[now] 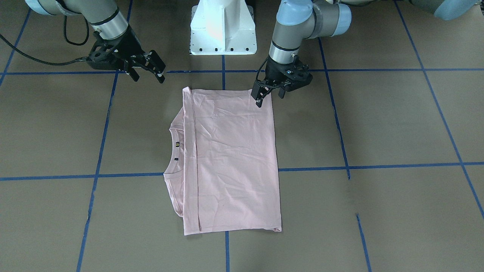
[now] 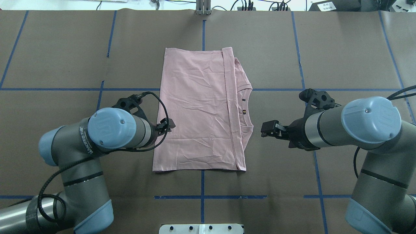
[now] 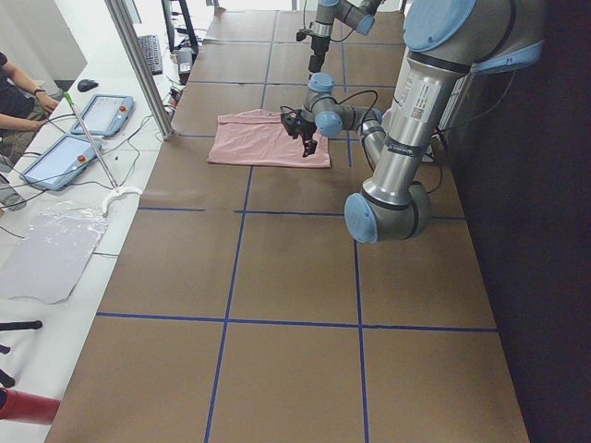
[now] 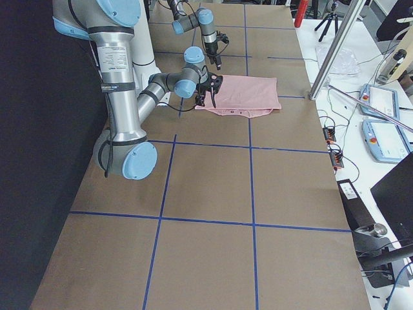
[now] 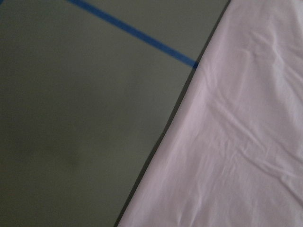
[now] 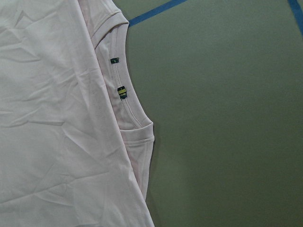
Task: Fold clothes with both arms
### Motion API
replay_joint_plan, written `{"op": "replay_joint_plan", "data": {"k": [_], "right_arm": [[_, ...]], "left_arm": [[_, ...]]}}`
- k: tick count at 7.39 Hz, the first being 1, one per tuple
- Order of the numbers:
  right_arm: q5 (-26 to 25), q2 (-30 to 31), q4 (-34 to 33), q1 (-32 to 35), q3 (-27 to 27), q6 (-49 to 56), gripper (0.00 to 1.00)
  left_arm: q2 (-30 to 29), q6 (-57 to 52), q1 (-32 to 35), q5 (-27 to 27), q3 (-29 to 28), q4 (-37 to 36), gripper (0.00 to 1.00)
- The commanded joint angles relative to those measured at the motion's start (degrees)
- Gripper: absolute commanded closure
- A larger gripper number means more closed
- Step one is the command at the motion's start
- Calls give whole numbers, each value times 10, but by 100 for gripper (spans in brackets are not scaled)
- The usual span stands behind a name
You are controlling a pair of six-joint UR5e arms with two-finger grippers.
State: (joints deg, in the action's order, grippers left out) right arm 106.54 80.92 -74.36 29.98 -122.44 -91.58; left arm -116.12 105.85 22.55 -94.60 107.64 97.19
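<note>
In the front-facing view, the pale pink T-shirt (image 1: 234, 158) is seen lying flat and folded at the centre of the brown table (image 1: 378, 124). Its collar (image 1: 174, 151) is turned toward the robot's right. A folded-over strip (image 2: 228, 97) is shown along the collar side in the overhead view.

The state of both grippers is read from the front-facing view. The left gripper (image 1: 270, 97) is presented with its jaws apart, one fingertip (image 1: 258, 101) over the shirt's corner nearest the robot and the other outside the cloth edge. The cloth is not touched. The right gripper (image 1: 147, 75) is likewise spread and is held over bare table, near the other robot-side corner but apart from the shirt.

In the overhead view, the left gripper is largely hidden by the wrist of the left arm (image 2: 112, 130). The right gripper is seen from the side there, just beside the collar.

Neither wrist view shows any finger. In the left wrist view, only a straight shirt edge and a blue tape line on the table are recorded. In the right wrist view, two small tags (image 6: 121, 91) sewn at the collar are resolved.

Blue tape lines (image 1: 378, 166) divide the table into squares. The white pedestal (image 1: 223, 30) stands at the robot side, between the arms. In the exterior left view, a person (image 3: 14, 92), pendants (image 3: 102, 115) and a metal post (image 3: 138, 65) are found beside the table.
</note>
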Motion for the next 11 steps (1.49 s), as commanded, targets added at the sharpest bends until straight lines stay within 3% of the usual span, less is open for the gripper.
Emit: {"op": "replay_joint_plan", "data": {"k": [1,5,7,9,11], "right_arm": [[0,-8,-1,-1,2,0,0],[-1,-12,-1,0,7,0,0],[0,-12,-1,1,7,0,0],[0,-11,-1,3,10,0,0],[0,-11,-1,4,11,0,0]], "left_arm": [[20,56,-49,23,-1,-6,0],[25,73,-80,32,-4,-45,0],[23,72,-81,33,-5,-46,7],[20,72,-81,43,-7,-46,22],[20,71,-81,44,-7,-46,51]]}}
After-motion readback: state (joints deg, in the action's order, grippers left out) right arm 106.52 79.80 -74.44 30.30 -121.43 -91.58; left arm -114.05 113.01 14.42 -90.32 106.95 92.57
